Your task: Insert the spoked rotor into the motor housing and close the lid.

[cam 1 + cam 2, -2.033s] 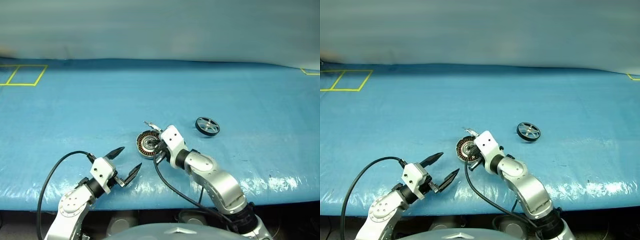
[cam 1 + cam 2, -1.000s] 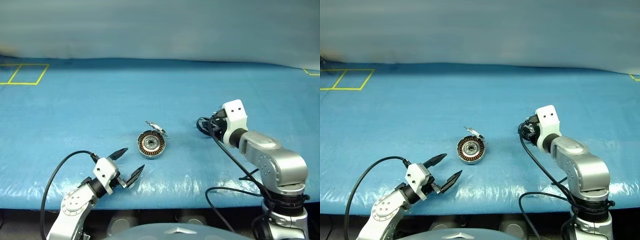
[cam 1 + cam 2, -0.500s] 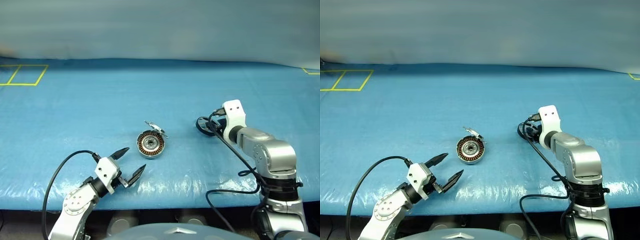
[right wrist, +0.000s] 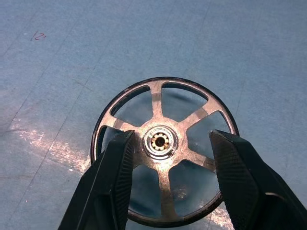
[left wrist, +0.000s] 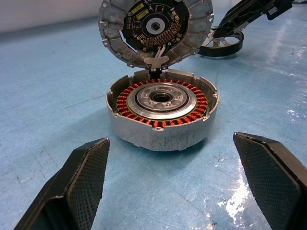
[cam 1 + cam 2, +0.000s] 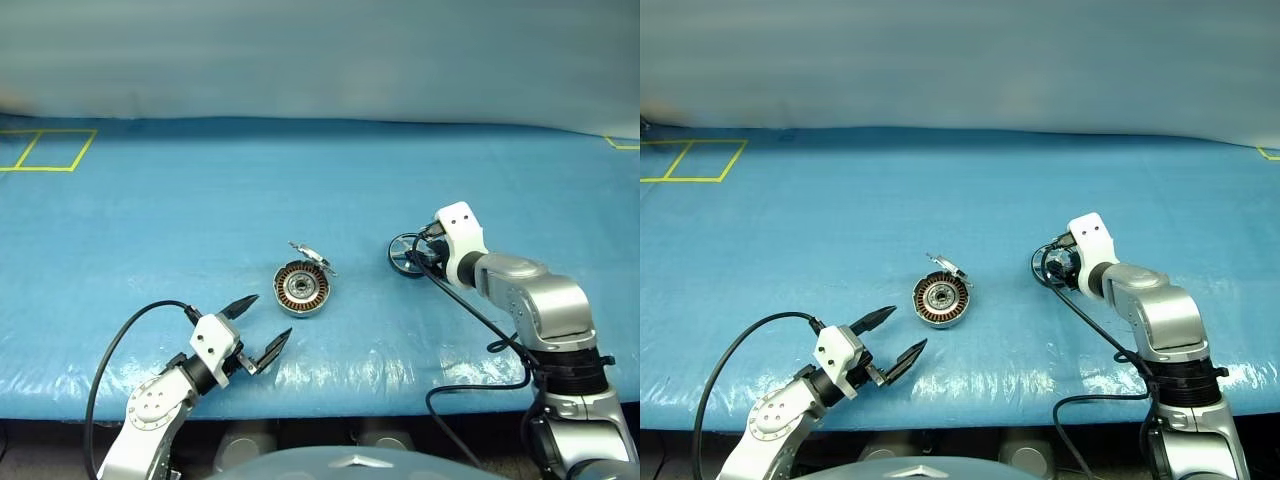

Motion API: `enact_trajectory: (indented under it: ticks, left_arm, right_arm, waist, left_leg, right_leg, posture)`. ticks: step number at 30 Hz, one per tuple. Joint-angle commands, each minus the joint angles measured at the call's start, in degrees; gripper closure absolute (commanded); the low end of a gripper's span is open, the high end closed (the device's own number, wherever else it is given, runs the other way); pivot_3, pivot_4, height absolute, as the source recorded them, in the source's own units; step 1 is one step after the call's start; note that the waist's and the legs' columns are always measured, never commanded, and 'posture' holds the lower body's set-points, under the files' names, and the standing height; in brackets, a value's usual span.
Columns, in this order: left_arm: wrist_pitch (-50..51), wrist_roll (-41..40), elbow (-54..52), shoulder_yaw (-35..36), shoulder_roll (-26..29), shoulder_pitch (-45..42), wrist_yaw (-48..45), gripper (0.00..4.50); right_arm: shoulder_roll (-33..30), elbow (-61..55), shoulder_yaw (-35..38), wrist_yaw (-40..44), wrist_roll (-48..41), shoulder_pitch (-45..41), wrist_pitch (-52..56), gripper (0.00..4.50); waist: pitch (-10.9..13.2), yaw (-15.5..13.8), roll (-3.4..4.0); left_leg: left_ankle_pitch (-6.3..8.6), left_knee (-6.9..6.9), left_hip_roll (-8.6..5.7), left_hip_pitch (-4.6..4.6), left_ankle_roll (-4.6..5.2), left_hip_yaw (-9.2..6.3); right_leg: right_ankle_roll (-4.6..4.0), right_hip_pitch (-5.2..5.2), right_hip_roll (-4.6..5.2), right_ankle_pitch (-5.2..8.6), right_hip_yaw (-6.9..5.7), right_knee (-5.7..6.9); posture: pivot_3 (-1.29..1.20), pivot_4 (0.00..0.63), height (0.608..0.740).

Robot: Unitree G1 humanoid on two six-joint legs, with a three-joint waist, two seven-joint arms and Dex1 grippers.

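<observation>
Since two seconds ago the right tool (image 4: 165,182) has left the motor housing (image 6: 302,289) and swung out to the spoked rotor (image 4: 163,143), where it now hangs close above it, fingers part-spread to either side of the hub, pinching nothing; whether the tips touch the spokes I cannot tell. The rotor lies flat on the bench (image 6: 150,220), directly under this tool. The left tool (image 6: 254,326) has kept its place, its fingers spread wide and empty, with the housing just ahead of it on the blue cover. Beyond the housing's copper windings the lid (image 5: 156,28) stands open on its hinge, tilted upright at the far rim. Farther off, yellow tape lines (image 6: 45,150) mark the bench's far left corner.
</observation>
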State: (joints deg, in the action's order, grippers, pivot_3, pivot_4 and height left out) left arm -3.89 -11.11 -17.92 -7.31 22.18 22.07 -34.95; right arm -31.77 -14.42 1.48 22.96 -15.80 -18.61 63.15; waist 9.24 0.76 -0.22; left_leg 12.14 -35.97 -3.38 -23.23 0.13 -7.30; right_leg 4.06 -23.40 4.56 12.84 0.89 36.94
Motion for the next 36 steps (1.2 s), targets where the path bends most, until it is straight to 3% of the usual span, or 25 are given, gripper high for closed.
enact_trajectory:
  ticks: [1,14,20,25,28,36]
  left_arm:
    - [-0.5,0.2,-0.3,0.0,0.0,0.2,0.2,0.0]
    - [-0.5,0.4,0.1,-0.2,-0.5,-0.1,0.4,0.0]
    - [-0.5,0.5,0.1,-0.1,-0.8,0.0,0.4,0.0]
    - [-0.6,0.6,0.1,0.1,-0.7,0.2,0.5,0.0]
    - [-0.5,0.5,0.0,0.2,-0.7,0.2,0.4,0.0]
    - [-0.1,-0.2,0.7,0.4,0.0,-1.0,-0.9,0.0]
  right_arm:
    - [-0.7,-0.7,-0.3,0.4,0.3,-0.1,-0.7,1.9]
    - [0.0,-2.9,-2.1,-1.1,1.7,2.5,0.4,1.9]
    - [0.6,-4.1,-1.9,-1.8,1.7,2.9,0.9,3.13]
    - [0.1,-8.1,-1.8,-2.3,1.6,3.0,1.8,3.14]
    - [-2.8,-13.8,-1.6,-0.7,0.9,3.9,3.3,3.16]
    - [-20.0,-33.9,-5.3,15.2,-9.0,11.3,4.3,3.17]
  waist:
    - [0.0,0.0,0.0]
    - [0.0,-0.1,-0.01]
    - [-0.1,0.0,-0.13]
    - [-0.1,-0.1,-0.1]
    - [-0.1,-0.1,-0.06]
    - [0.0,-0.2,0.06]
  left_leg:
    - [0.0,0.0,0.0,0.0,0.0,0.0]
    - [0.0,0.0,0.0,0.0,0.0,-0.01]
    - [0.0,-0.03,0.01,0.07,0.0,-0.04]
    - [0.0,-0.03,0.03,0.19,0.0,-0.12]
    - [0.0,0.0,0.01,0.09,0.01,-0.14]
    - [-0.01,-0.06,-0.01,-0.27,0.04,-0.15]
  right_leg:
    - [0.0,0.0,0.0,0.0,0.0,0.0]
    - [0.0,0.0,0.0,-0.01,0.0,0.0]
    - [0.0,0.09,-0.01,-0.01,0.0,0.0]
    - [0.0,0.22,0.0,-0.01,0.01,0.0]
    - [0.0,0.1,0.01,-0.01,0.01,-0.01]
    - [0.25,-0.13,0.02,-0.16,-0.16,-0.11]
  posture:
    - [0.0,0.15,0.74]
    - [0.0,0.15,0.74]
    - [0.0,0.15,0.74]
    - [0.0,0.15,0.74]
    - [0.0,0.15,0.74]
    - [0.0,0.15,0.74]
